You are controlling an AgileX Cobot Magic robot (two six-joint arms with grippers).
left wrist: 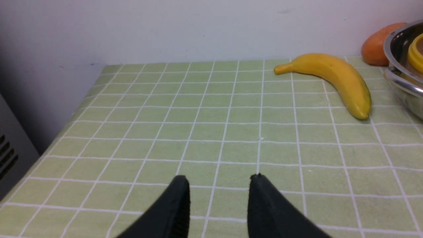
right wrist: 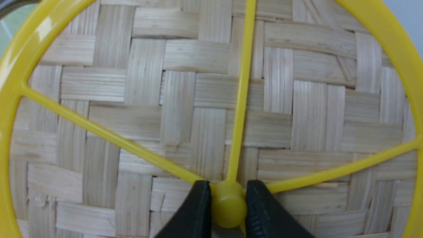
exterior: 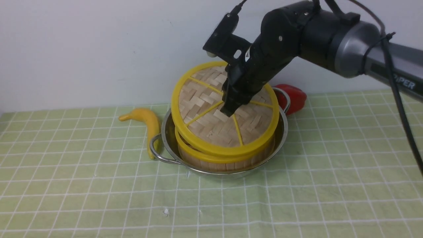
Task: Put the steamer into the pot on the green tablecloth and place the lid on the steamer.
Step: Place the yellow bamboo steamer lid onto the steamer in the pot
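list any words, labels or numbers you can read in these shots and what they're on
"PER": white letters on the right arm; the start of the word is hidden.
No other text: the lid, pot, banana and tablecloth carry none.

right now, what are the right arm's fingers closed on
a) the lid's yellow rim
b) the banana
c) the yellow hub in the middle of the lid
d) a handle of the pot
c: in the right wrist view the right arm's fingers pinch the yellow hub from both sides, at the point where the spokes of the lid meet.
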